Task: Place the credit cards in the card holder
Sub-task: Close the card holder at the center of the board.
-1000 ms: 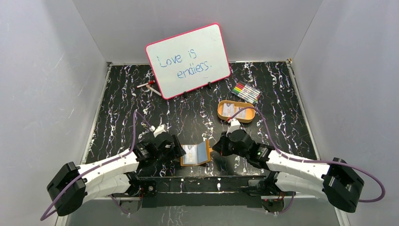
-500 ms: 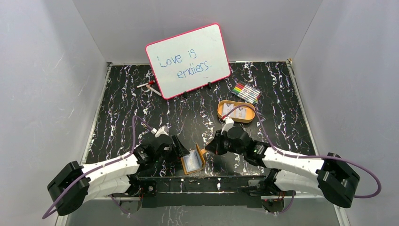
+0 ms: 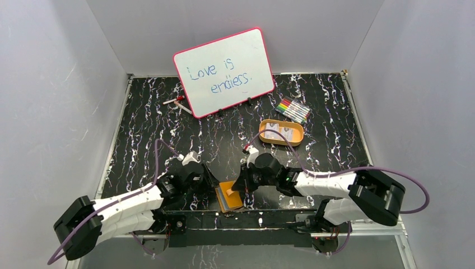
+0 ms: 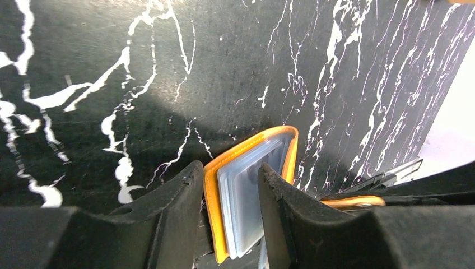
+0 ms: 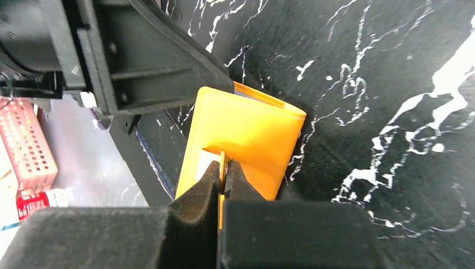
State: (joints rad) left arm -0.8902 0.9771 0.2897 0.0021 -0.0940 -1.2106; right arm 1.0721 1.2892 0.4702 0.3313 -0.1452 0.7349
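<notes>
The orange card holder (image 3: 229, 197) stands near the table's front edge, folded almost shut. My left gripper (image 3: 215, 188) grips its left cover and clear sleeves; in the left wrist view the holder (image 4: 246, 185) fills the gap of the gripper (image 4: 229, 166). My right gripper (image 3: 240, 188) is shut on a thin orange tab of the outer cover; the right wrist view shows the holder (image 5: 246, 129) and the gripper (image 5: 224, 163). The pale credit cards (image 3: 278, 128) lie in the orange oval tray (image 3: 299, 137), away from both grippers.
A pink-rimmed whiteboard (image 3: 224, 72) stands at the back. Coloured markers (image 3: 292, 110) lie behind the tray. A red and white pen (image 3: 176, 101) lies left of the board. The left arm's body (image 5: 129, 56) is close above the holder in the right wrist view.
The holder lay open a second ago. My right gripper has moved left and swung the right cover over, so the holder is now nearly closed. The left gripper has stayed on the left side.
</notes>
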